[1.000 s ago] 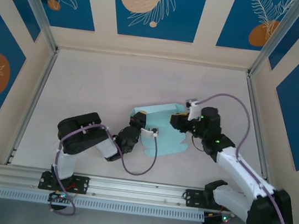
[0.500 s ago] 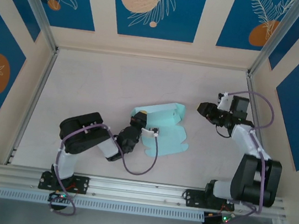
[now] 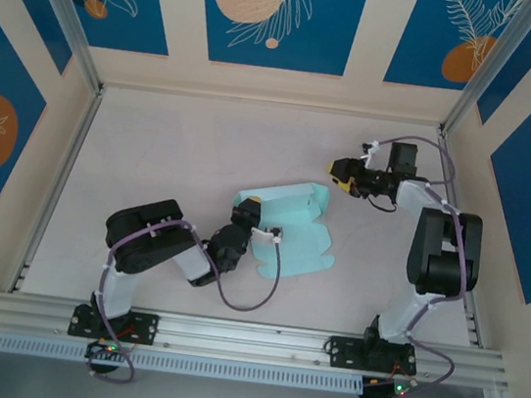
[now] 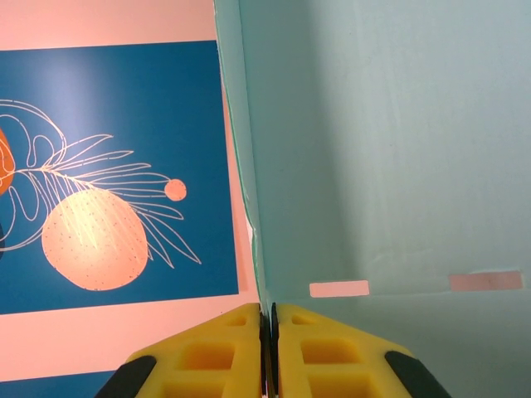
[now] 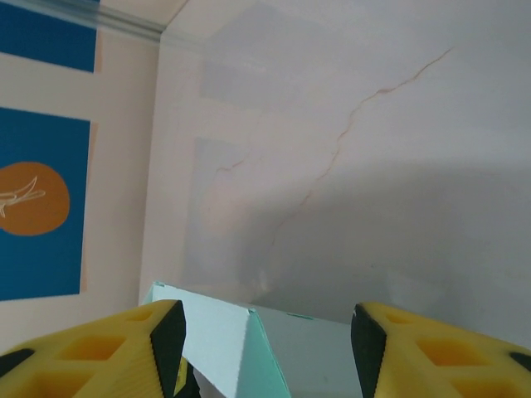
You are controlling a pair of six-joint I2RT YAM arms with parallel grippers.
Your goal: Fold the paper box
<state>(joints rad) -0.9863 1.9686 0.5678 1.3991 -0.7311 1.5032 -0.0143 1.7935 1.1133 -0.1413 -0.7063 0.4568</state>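
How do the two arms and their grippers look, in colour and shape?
The left arm and right arm have black and white segments, each with a looping purple cable. The left gripper and right gripper have yellow fingers with square recesses and black parts behind.

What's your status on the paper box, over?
Left end effector shut on paper box edge. Right end effector open near its far corner, holding nothing. Box part-folded, one panel raised. Nothing in the way.
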